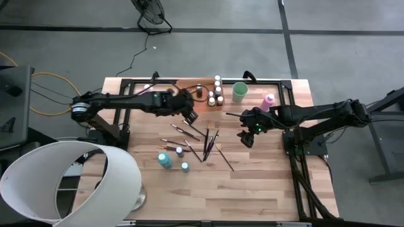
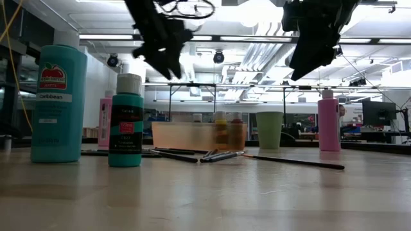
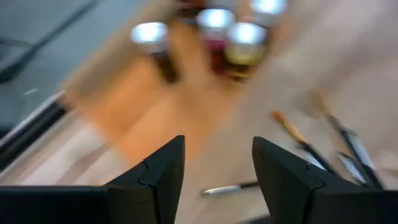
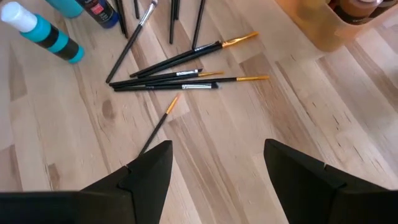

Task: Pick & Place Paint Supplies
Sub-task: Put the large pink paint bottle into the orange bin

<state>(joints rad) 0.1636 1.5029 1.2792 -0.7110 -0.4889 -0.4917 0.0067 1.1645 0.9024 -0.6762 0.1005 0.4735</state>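
Both pincers hang empty with fingers apart: the left pincer at centre frame beside the orange tray, the right pincer right of centre. The right one probably goes next for the paintbrushes; it should line its fingers across a single handle and come straight down onto the surface.

A translucent orange rectangular tray sits near the far edge of the wooden table, with a light green cup standing upright just beside it. A large white lampshade-like object, perhaps a lamp hood, overlaps the table's near left corner. On the grey floor beyond the table stands a black fan base, and yellow cables loop at the left.
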